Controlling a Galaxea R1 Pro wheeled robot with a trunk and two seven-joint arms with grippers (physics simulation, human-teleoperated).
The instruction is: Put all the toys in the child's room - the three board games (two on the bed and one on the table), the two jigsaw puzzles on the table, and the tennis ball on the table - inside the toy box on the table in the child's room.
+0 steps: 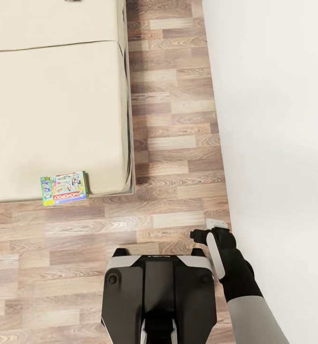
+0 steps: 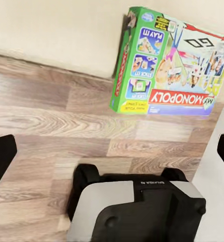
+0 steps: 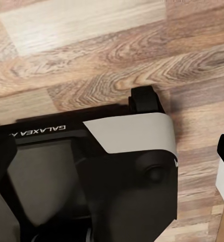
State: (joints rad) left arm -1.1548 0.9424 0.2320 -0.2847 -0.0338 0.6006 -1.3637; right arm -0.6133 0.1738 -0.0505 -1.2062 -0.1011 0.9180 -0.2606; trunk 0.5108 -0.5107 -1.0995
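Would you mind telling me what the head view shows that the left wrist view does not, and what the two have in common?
Head view alone: the white wall at the right, and the right arm with its hand beside the base.
Left wrist view alone: the game's lettering up close, reading My Monopoly, and the left hand's dark fingertips at the frame edges.
Both: the board game at the bed's edge, the wood-plank floor and the robot's base.
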